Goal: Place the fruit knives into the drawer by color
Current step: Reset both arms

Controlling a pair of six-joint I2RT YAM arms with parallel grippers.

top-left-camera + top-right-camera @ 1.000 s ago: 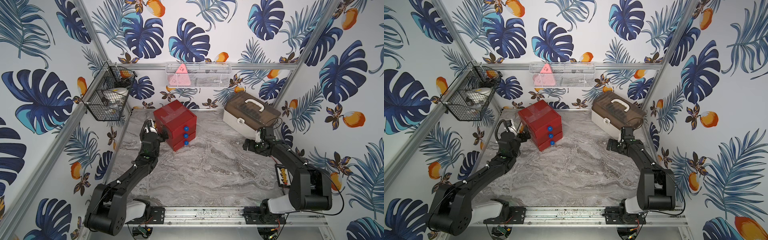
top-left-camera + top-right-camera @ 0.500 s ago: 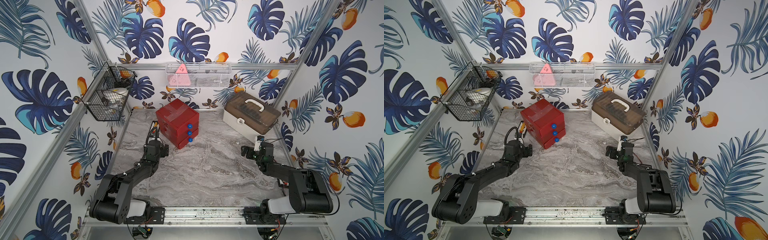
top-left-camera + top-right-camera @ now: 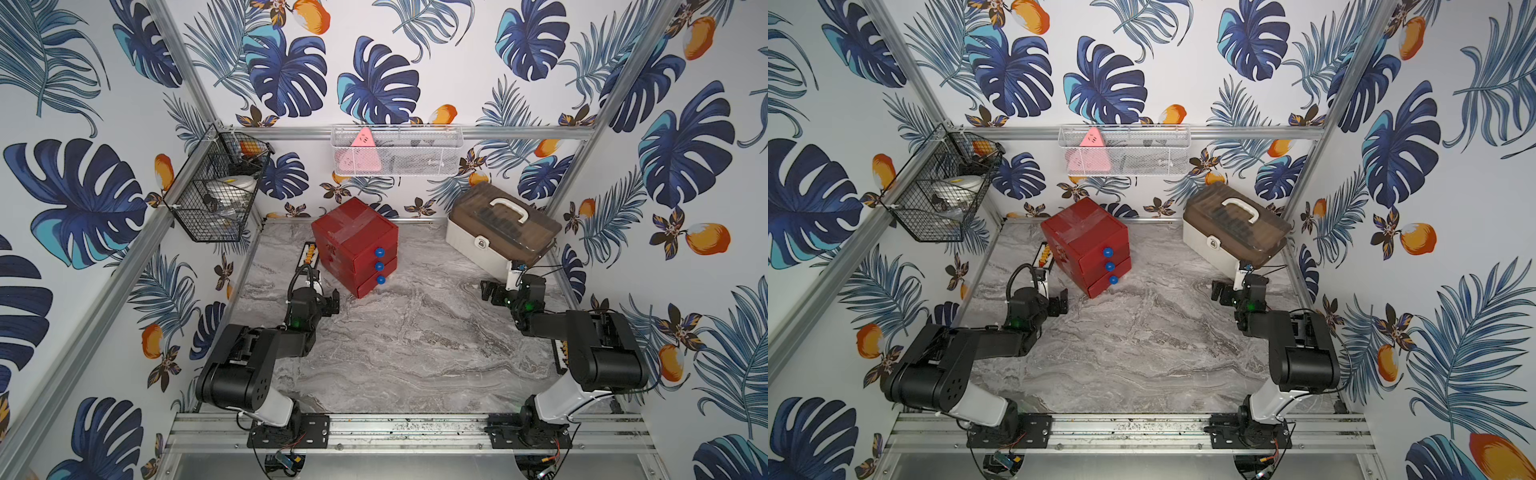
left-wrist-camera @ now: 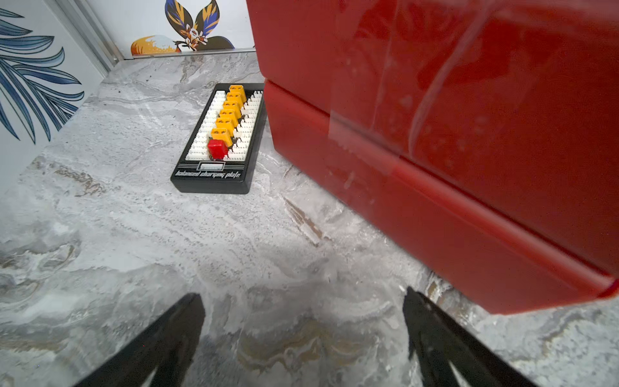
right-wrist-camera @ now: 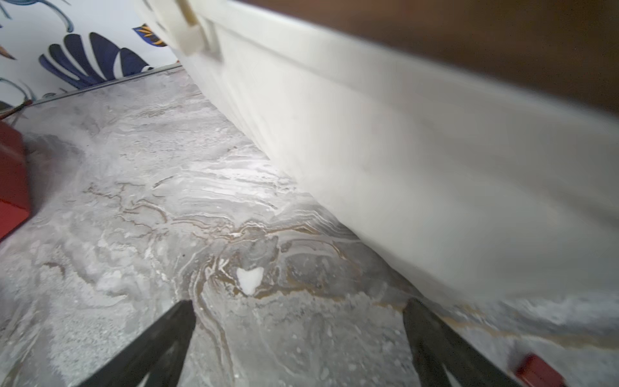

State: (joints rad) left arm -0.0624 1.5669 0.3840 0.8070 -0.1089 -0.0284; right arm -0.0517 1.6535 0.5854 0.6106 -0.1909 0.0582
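**A:** Where do we stand with the fruit knives?

**B:** We find none of them in any view. Nothing pink, teal or green lies on the marble tabletop (image 3: 415, 345). Our guess is that they are inside the red three-drawer chest (image 3: 353, 241). It stands toward the back, left of centre and turned at an angle, with all three drawer fronts pushed in flush.

**A:** And why are the arms sitting like that?

**B:** Both are folded low, near their bases. The left gripper (image 4: 301, 301) hangs just over the tabletop beside the chest's side wall, with its jaws spread wide and nothing between them. The right gripper (image 5: 298, 308) is spread and empty too, close to the lower wall of the beige case (image 3: 498, 237). We read that as a parked pose, with the sorting likely finished.

**A:** How does the chest itself look?

**B:** It is glossy red plastic, boxy, with clear tape (image 3: 347, 226) across its top. Each front has a round blue knob (image 3: 379, 266), and the three knobs stack in one column. A balanced charging plate (image 4: 221, 140) lies just beside its left side, and we can't tell whether the two touch.
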